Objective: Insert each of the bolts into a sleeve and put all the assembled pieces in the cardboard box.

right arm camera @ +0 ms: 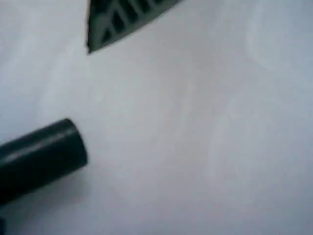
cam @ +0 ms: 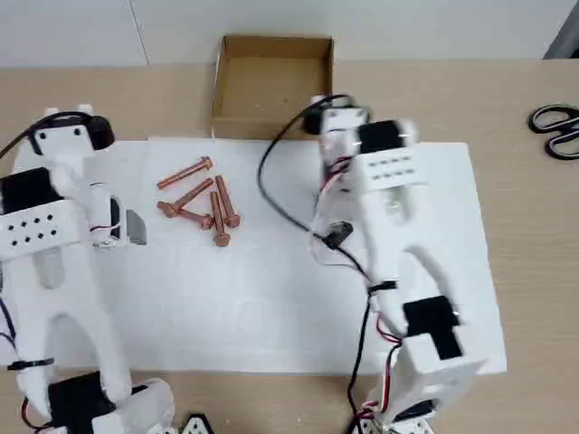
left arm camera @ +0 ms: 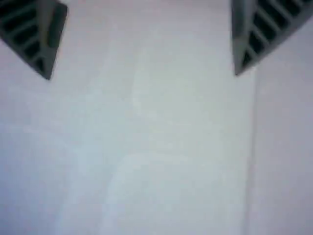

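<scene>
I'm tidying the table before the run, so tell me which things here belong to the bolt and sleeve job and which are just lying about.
For the job: bolts, cardboard box, dark tube, probably a sleeve.
Just lying about: scissors.

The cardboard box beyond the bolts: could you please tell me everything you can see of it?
The cardboard box is brown, square and shallow, open-topped, with low upright walls and a bare floor. It sits upright on the wooden table, its near wall against the far edge of the white foam sheet.
</scene>
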Controlling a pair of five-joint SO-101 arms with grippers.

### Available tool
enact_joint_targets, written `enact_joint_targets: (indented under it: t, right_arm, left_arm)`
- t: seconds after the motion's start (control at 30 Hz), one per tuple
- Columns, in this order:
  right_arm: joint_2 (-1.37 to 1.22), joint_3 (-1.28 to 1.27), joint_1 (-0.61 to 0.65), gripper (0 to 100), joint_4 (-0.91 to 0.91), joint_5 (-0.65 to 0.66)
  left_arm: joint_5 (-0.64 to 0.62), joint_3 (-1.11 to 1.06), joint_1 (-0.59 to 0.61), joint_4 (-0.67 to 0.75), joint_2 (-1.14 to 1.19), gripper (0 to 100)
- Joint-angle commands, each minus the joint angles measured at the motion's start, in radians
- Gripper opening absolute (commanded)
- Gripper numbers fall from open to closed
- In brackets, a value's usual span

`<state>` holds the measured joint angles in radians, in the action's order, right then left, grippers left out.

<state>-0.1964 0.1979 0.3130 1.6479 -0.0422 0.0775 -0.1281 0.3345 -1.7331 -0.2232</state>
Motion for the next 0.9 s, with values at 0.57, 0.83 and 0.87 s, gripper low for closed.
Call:
enact_joint_targets:
  t: [0.57, 0.83, 0.87]
  right_arm:
    - [-0.007, 0.052, -0.001, 19.4, -0.018, -0.321]
    - [-0.059, 0.051, 0.001, 19.5, -0.105, -0.644]
    - [-0.085, 0.051, 0.001, 19.5, -0.113, -0.677]
  left_arm:
    - [0.028, -0.062, -0.100, -0.018, -0.006, 23]
    - [0.028, -0.062, -0.100, -0.017, -0.005, 23]
    - [0.028, -0.062, -0.100, -0.017, -0.006, 23]
